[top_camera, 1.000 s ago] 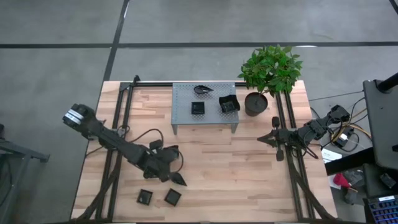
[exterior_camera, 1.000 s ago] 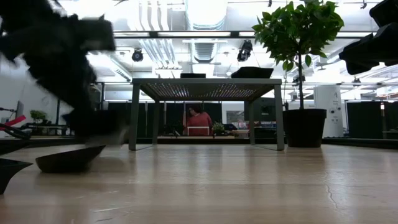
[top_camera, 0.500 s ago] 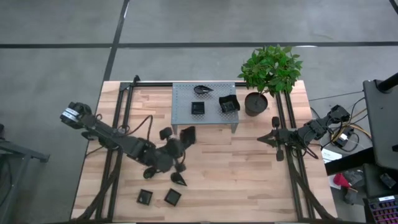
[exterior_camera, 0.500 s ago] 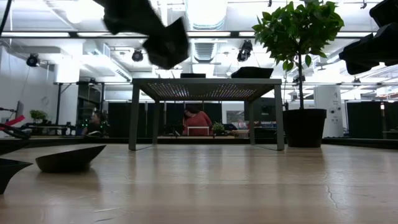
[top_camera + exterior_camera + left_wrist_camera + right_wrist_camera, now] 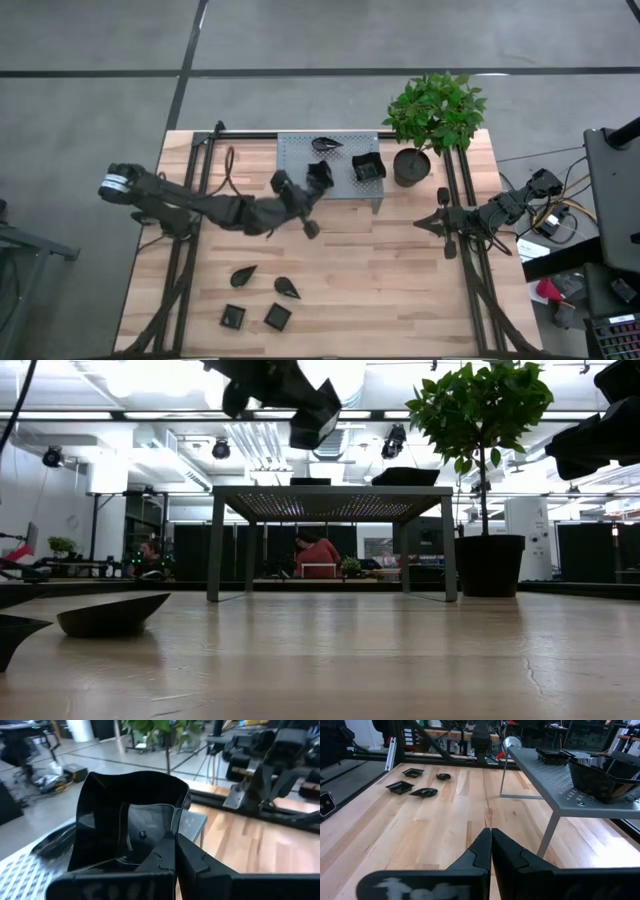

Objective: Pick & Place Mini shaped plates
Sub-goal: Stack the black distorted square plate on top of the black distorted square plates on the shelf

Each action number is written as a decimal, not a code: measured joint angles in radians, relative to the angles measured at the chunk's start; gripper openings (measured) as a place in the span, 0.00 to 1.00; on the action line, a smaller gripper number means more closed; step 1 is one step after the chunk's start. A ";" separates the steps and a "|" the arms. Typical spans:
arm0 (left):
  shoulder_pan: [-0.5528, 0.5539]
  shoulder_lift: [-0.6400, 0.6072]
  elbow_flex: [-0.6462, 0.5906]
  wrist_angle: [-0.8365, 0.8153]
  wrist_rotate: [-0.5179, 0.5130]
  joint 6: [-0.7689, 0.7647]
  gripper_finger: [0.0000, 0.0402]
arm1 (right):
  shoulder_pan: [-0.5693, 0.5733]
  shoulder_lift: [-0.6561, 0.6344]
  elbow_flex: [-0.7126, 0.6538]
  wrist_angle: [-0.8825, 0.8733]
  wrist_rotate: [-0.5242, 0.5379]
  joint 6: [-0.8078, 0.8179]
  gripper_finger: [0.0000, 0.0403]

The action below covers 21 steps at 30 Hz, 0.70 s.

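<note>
Grey perforated stand: set on the wooden tabletop at its far middle; taken here as the landmark. Left claw: raised over the stand's front part, fingers clenched on a wavy-edged square plate, which is held tilted above the perforated surface; in the low view the claw and plate are seen above the level of the stand's top. On the stand: a leaf-shaped plate toward the back edge, and a larger wavy-edged plate on the side nearest the plant pot. The pot, with its green plant, is placed just beside the stand. Well in front of the stand, on bare wood: two teardrop plates and, farther still from the stand, two small square plates. Right claw: parked well above the tabletop, off to the pot's side of the stand and slightly in front of it, fingers pressed together with nothing between them. Beyond the tabletop, seated persons are seen in the room behind the stand.
</note>
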 joint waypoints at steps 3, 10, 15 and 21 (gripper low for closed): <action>0.033 0.005 0.000 0.057 0.063 0.038 0.00 | 0.000 0.000 0.000 0.000 0.000 0.000 0.02; 0.076 0.010 0.008 0.103 0.076 0.066 0.00 | 0.000 0.000 0.000 0.000 0.000 0.000 0.02; 0.112 0.012 0.018 0.149 0.162 0.071 0.00 | 0.000 0.000 0.000 0.000 0.000 0.000 0.02; 0.149 0.079 0.090 0.147 0.216 0.094 0.00 | 0.000 0.000 0.000 0.000 0.000 0.000 0.02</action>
